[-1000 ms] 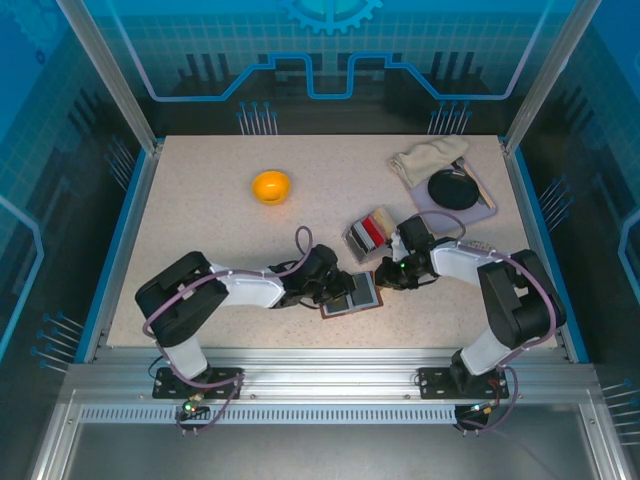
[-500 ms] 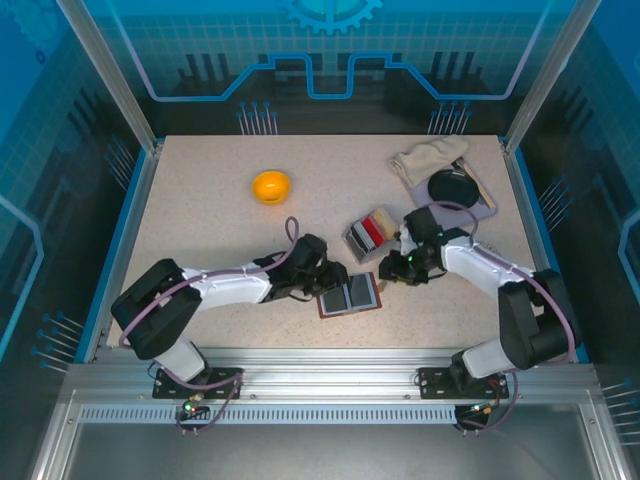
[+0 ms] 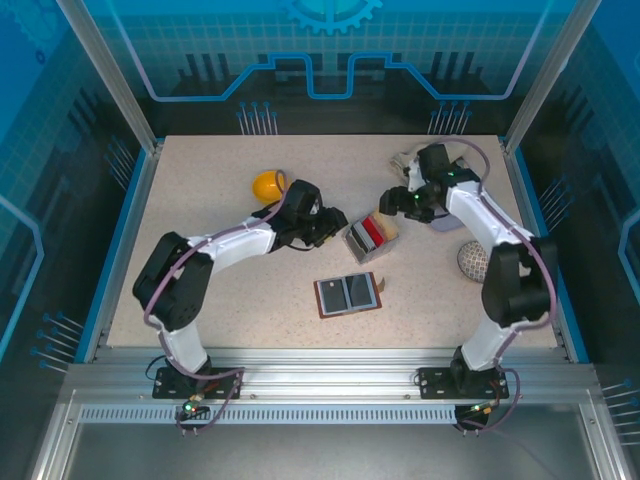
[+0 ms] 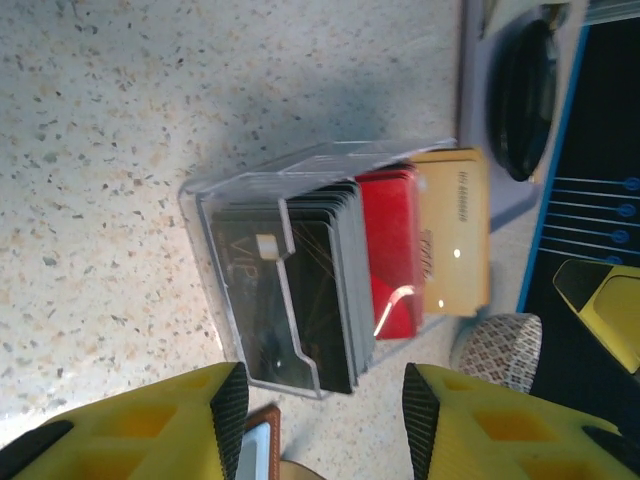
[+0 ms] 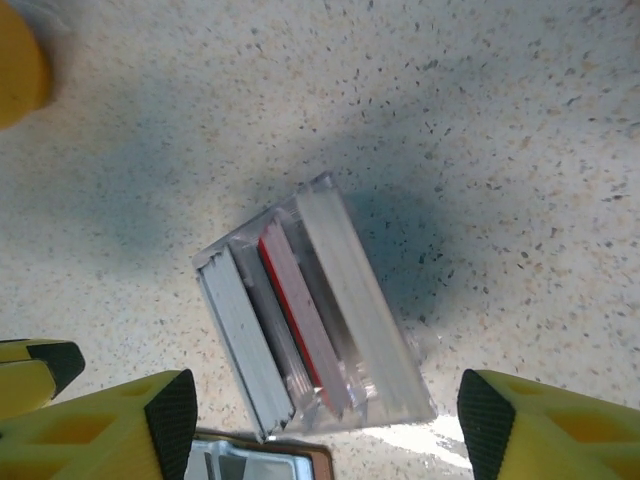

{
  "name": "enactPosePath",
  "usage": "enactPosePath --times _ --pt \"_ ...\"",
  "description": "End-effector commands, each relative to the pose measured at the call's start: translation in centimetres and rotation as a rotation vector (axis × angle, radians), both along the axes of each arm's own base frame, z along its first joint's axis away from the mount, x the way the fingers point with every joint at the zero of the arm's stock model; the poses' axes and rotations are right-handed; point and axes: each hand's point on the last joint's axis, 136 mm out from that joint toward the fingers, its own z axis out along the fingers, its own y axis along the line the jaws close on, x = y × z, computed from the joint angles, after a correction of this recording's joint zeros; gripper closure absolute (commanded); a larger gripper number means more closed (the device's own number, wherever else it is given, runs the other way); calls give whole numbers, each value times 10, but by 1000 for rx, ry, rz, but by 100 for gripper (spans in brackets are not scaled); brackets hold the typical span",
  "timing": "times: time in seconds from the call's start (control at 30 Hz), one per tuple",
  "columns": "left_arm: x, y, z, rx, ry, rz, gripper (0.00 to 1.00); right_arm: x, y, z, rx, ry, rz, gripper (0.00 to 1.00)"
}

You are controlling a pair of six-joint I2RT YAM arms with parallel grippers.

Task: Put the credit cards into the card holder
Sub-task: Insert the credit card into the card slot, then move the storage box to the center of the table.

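Left gripper point(image 3: 333, 224), jaws apart and empty, hangs just left of the tray point(image 4: 203, 205) holding the cards point(image 3: 372, 232), mid-table. Right gripper point(image 3: 393, 203), spread wide and empty, hovers just right of it. Holder point(image 3: 348, 294) lies open toward the near edge, apart from both.

Robot lab cell, aluminium frame point(image 3: 320, 362), blue panels point(image 3: 200, 50)

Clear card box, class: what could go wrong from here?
1. The left gripper and right gripper, both open, hang over the same clear box; they could collide.
2. The credit cards stand tightly packed, so a grip may take several or drag the box.
3. The card holder lies open and unheld; it may slide.
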Motion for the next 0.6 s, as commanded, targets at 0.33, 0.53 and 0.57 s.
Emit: enactPosePath --times 0.33,0.53,0.57 --pt "2 -16 -50 40 180 -49 53 -7 28 -38 163 175 80 27" --pt "2 -13 -57 42 194 -45 53 -24 43 -30 268 191 95 28" --pt "1 -13 -58 44 195 -45 53 -25 43 -29 270 190 94 28"
